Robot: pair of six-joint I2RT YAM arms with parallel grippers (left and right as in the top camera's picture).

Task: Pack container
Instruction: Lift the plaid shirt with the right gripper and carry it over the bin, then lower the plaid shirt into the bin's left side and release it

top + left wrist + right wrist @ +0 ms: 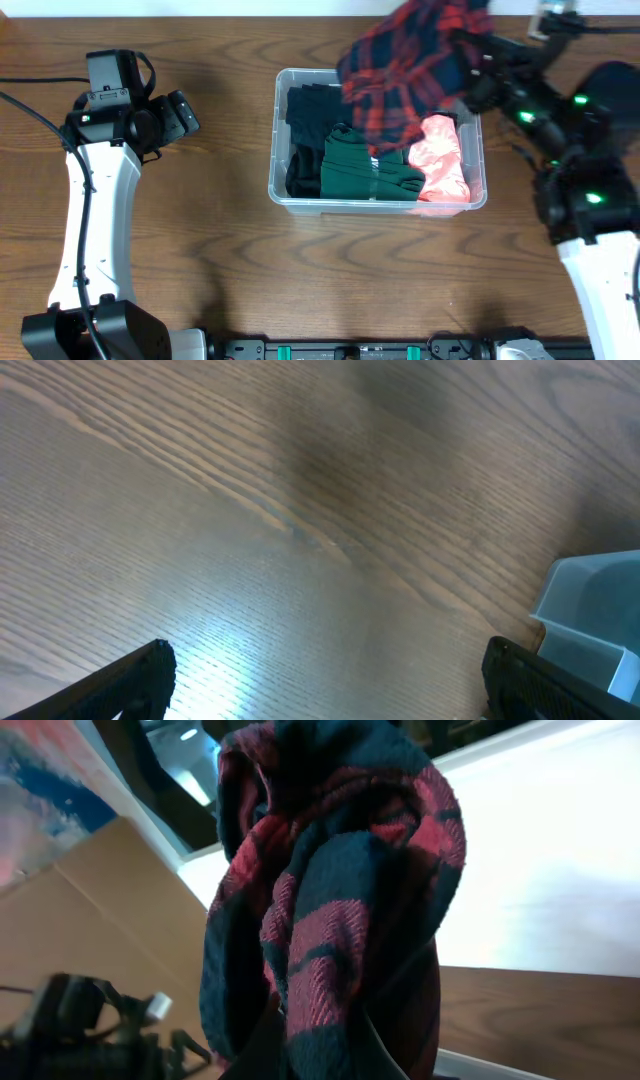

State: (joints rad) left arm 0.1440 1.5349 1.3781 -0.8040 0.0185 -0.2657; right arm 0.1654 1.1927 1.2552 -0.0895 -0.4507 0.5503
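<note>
Container (380, 203) sits mid-table, a bit right of center, clear plastic bin with a thick rim, already holding a black garment (305, 130), a green garment (355, 160) and a coral garment (445, 165). It looks light and stiff with slick walls, likely to slide on the wood table (200, 250) if nudged; the rim is the best place to grab it. Right end effector (468, 55) is pressed together, pinching a red-navy plaid cloth (415, 70) that hangs over the bin's far right corner. The cloth is soft and limp, bunches and drapes, and probably needs lowering and tucking rather than dropping. Left end effector (185, 115) is spread wide, empty, over bare table well left of the bin. Right fingertips are buried in the plaid, so the exact pinch point is unclear. The plaid covers the bin's far right corner. The right wrist view has cloth in the middle. The left wrist view catches only one bin corner. No label on the bin's bottom is visible under the clothes.
</note>
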